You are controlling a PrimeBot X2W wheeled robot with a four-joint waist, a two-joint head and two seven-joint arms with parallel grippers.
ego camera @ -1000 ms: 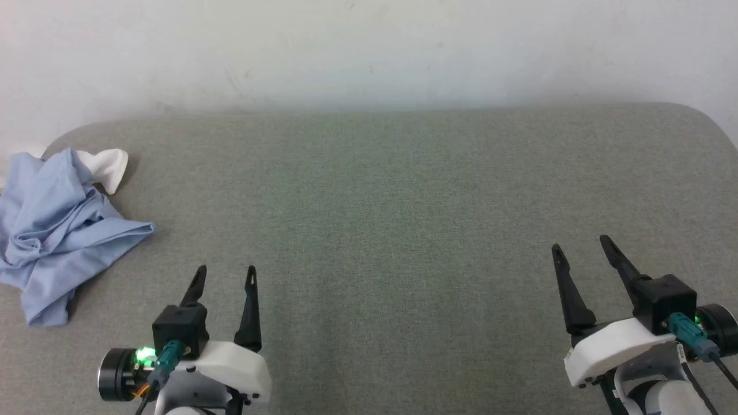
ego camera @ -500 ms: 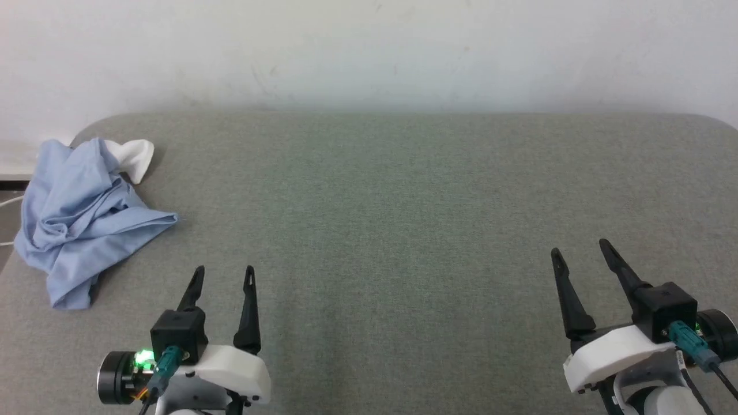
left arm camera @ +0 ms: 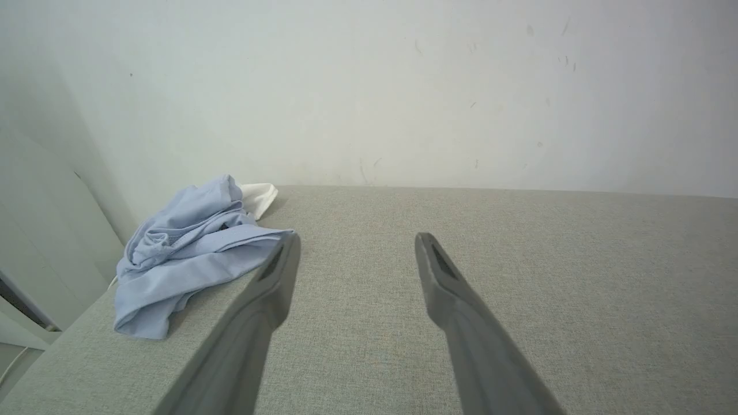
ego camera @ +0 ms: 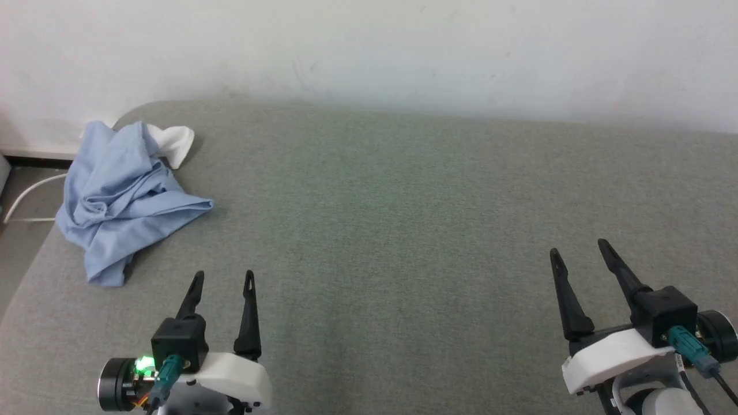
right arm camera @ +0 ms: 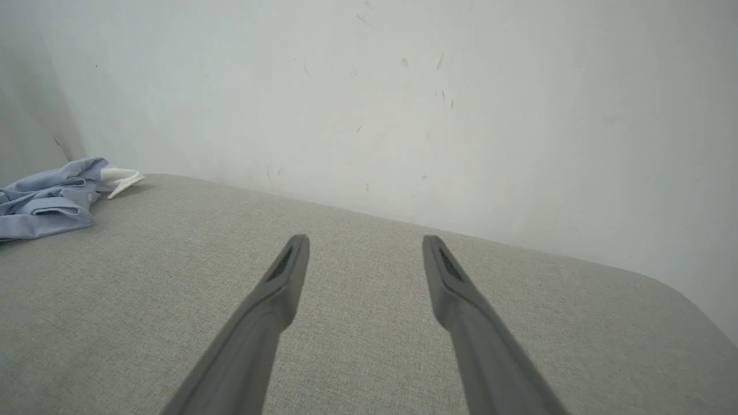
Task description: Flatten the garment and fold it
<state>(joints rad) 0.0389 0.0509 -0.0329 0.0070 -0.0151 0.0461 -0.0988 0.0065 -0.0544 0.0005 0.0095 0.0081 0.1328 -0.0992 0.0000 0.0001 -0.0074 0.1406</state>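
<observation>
At the near left of the grey pad, the left gripper points toward the far side with its two dark fingers spread and nothing between them. At the near right, well apart from it, the right gripper is likewise spread and empty. Farther out, at the pad's far left corner, the shirt lies in a crumpled light blue heap, its white collar poking out on the far side, touching neither gripper; a pale wall rises behind the pad.
</observation>
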